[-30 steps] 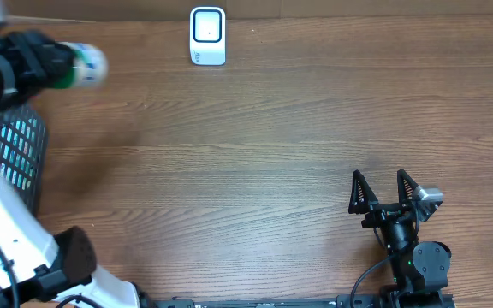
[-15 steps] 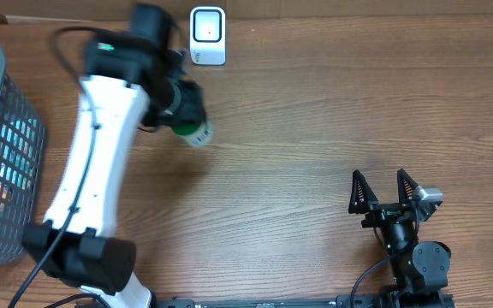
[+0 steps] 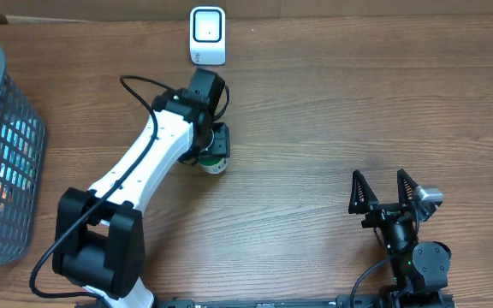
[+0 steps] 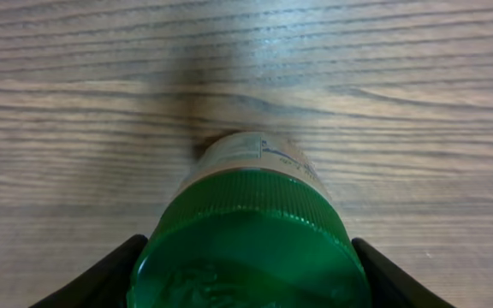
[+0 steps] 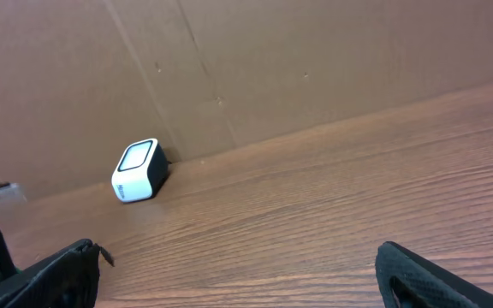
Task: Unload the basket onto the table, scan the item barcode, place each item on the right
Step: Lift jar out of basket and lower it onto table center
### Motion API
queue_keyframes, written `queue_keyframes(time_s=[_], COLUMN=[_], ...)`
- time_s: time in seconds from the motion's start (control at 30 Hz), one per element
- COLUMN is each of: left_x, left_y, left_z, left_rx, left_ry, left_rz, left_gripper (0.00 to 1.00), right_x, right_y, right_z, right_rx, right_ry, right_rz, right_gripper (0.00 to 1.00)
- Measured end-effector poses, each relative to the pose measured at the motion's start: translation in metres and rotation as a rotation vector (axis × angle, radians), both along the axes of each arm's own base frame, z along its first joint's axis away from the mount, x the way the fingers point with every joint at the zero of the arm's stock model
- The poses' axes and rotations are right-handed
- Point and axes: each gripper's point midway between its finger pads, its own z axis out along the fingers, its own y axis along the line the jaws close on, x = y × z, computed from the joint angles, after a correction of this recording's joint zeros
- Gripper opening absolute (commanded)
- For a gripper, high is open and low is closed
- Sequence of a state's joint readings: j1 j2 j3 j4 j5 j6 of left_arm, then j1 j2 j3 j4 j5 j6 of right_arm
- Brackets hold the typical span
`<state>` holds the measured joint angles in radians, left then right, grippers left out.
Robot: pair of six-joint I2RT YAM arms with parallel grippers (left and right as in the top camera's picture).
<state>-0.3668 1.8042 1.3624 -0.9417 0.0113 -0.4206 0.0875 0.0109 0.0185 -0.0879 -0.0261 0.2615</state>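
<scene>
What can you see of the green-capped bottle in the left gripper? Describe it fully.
The bottle is small, with a green ribbed screw cap, plastic by its look, and a pale labelled body; the print is unreadable. The left gripper holds it, a dark finger on each side of the cap. The cap faces the wrist camera; the other end points down at the wooden table, apart from the white scanner. Whether it touches the wood cannot be told.
</scene>
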Motion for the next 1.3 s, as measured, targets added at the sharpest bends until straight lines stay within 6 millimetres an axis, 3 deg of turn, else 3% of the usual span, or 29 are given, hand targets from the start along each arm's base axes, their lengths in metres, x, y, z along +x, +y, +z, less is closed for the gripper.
queue_keyframes(time_s=[0.27, 1.3], left_x=[0.005, 0.005], left_y=[0.0, 0.001], left_z=[-0.015, -0.016], left_rx=[-0.008, -0.017], left_ry=[-0.035, -0.068], left_rz=[0.02, 0.033], left_gripper=[0.49, 0.52], right_x=[0.0, 0.0], right_y=[0.0, 0.0], right_z=[0.0, 0.0], right_rx=[0.0, 0.0], right_ry=[0.0, 0.0], right_rz=[0.0, 0.0], right_gripper=[1.0, 1.0])
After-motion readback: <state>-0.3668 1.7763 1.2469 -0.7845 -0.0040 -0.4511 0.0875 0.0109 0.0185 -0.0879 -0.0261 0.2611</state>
